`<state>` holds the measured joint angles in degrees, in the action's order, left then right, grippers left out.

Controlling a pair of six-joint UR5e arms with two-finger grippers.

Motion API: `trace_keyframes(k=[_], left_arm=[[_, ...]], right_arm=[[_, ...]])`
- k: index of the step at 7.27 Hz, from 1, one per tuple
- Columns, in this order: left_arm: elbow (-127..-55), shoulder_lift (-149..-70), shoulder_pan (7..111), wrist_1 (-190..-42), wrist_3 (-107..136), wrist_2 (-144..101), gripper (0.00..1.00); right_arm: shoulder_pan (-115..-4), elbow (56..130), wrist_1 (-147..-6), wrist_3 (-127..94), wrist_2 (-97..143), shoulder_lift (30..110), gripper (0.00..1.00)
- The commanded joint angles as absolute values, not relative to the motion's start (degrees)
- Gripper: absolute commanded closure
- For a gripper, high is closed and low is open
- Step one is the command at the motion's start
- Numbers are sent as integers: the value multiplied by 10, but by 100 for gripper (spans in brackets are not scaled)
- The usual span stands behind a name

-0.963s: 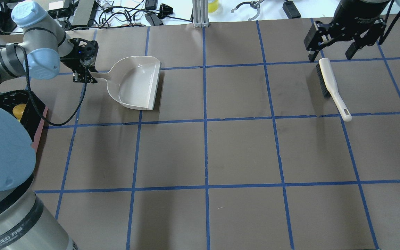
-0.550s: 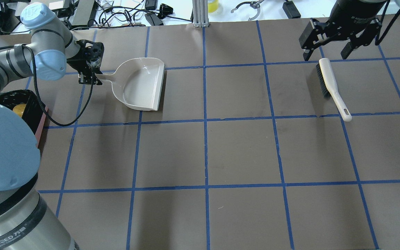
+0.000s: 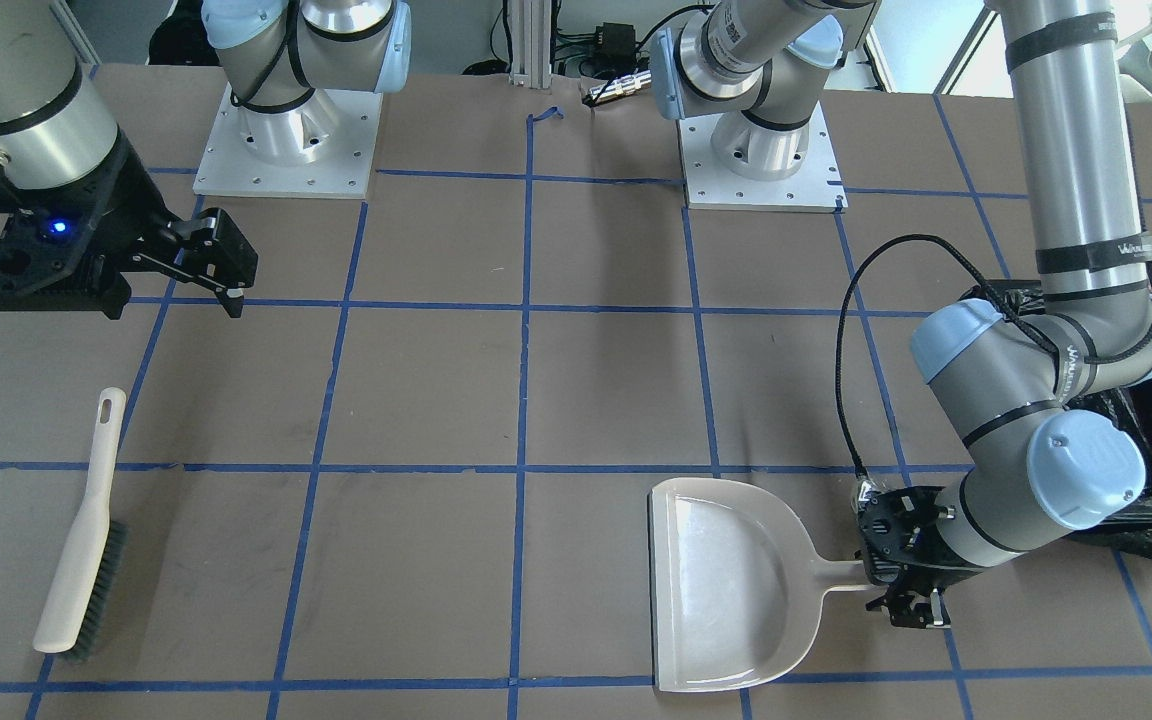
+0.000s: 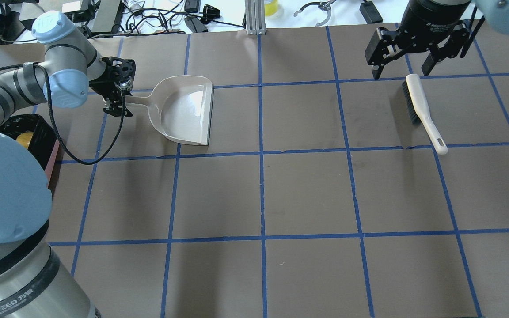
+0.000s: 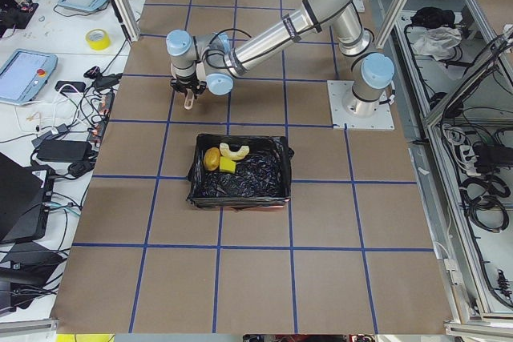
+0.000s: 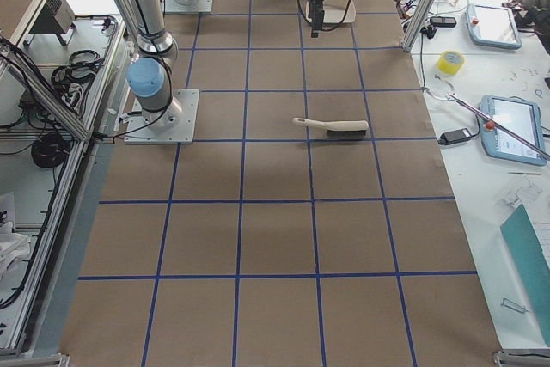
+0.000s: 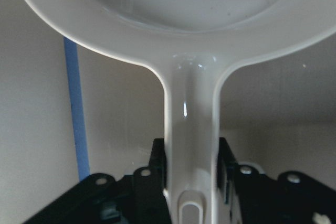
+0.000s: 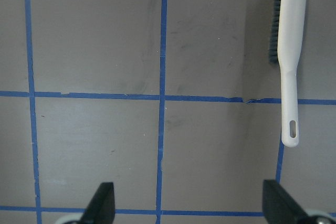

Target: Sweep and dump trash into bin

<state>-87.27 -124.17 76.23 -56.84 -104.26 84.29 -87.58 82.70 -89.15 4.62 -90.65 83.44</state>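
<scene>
Beige dustpan [image 4: 188,110] — left gripper [image 4: 122,98] releases handle [image 7: 191,129].

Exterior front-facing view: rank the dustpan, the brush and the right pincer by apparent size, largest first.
1. dustpan: the broadest patch on the table.
2. brush: about as long, but far slimmer.
Unranked: right pincer. It looks roughly as big as the dustpan, but it hangs above the table, nearer the camera, so the comparison is unsure.
</scene>
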Motion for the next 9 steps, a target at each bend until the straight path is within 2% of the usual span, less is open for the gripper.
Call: trace_keyframes(k=[1,2,3,5,6,7,9], left_arm=[[-872,-1217,767,-574,-1034,842,0],[-868,-1196,781,-577,-1030,843,1],[-867,-1173,798,-581,-960,837,17],[-873,-1104,838,-629,-768,838,17],[-877,-1055,869,-671,-654,842,14],[-880,-1011,894,-729,-575,846,7],[-913,-919,901,-838,-381,890,7]], right_arm=[[-882,830,-891,44,-908,834,1],[-882,831,-892,44,-908,834,1],[-882,831,-892,44,-908,833,1],[-882,831,-896,49,-908,832,1],[-882,831,-896,49,-908,833,1],[-882,829,-896,49,-908,834,1],[-882,824,-896,47,-910,833,0]])
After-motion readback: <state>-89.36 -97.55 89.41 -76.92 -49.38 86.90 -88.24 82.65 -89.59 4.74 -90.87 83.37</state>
